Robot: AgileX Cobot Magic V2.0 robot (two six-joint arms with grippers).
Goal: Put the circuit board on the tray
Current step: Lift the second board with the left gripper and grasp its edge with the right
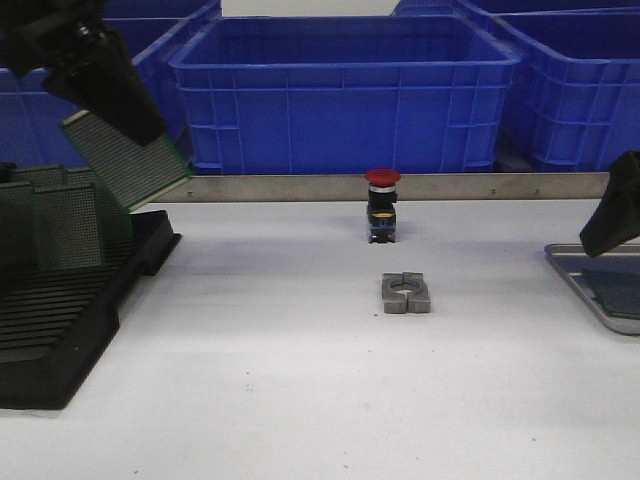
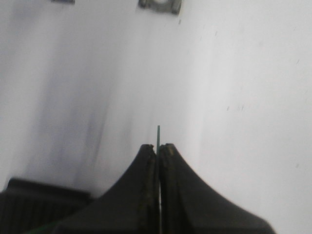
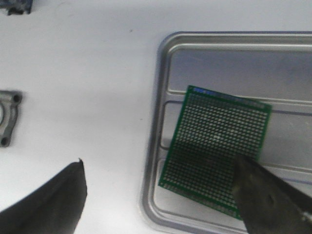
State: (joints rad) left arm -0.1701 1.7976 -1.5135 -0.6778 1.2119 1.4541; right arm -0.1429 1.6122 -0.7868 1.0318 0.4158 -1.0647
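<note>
Nearest me, black rack [image 1: 60,300] at nine o'clock; my left gripper [image 2: 158,148] is clamped on a circuit board [image 1: 125,155] lifted above it. Right gripper [image 3: 156,195] hangs spread over the tray [image 3: 161,87] at three o'clock. Next I'd carry the board across.

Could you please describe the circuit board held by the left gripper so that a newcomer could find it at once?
Start at the black slotted rack on the table's left. Above it, the left gripper pinches a green perforated circuit board. Unlike the boards standing in the rack's slots, it hangs tilted in the air.
</note>
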